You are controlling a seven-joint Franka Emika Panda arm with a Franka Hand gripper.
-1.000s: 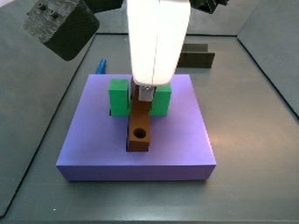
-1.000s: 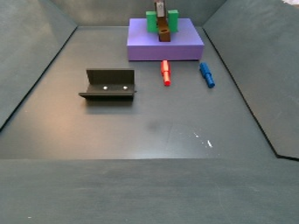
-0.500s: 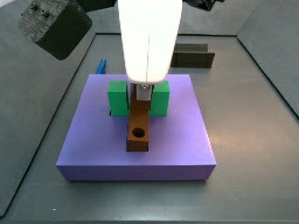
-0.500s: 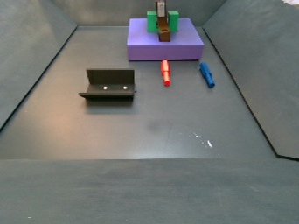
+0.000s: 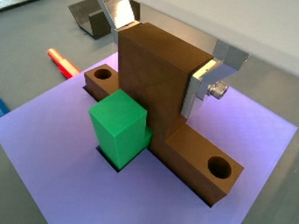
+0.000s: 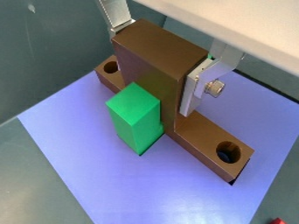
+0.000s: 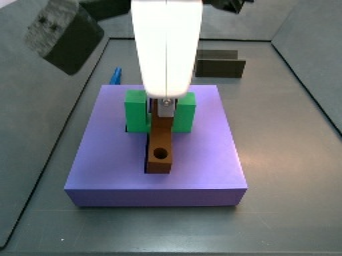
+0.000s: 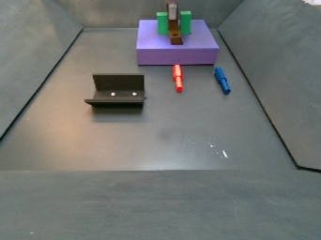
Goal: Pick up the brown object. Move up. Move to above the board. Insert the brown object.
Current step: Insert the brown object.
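Note:
The brown object [image 5: 158,79] sits in the slot of the purple board [image 5: 47,131], its holed bar lying flat and its thick upright part between my fingers. My gripper [image 5: 163,52] is shut on that upright part, with silver fingers [image 5: 216,74] against both sides. Both wrist views show this grip; the gripper [image 6: 163,48] holds the brown object [image 6: 152,70] over the board [image 6: 93,166]. In a side view the gripper [image 7: 163,103] stands over the brown object [image 7: 160,145] on the board [image 7: 201,170]. The board [image 8: 175,52] lies at the far end of the floor.
A green block [image 7: 136,112] stands in the board against the brown object, also in both wrist views [image 5: 122,127] [image 6: 138,114]. A red stick [image 8: 178,77] and a blue stick [image 8: 222,80] lie beside the board. The dark fixture [image 8: 116,91] stands on the floor to the left.
The arm has shifted slightly sideways over the board. The brown object stays in the slot, still held.

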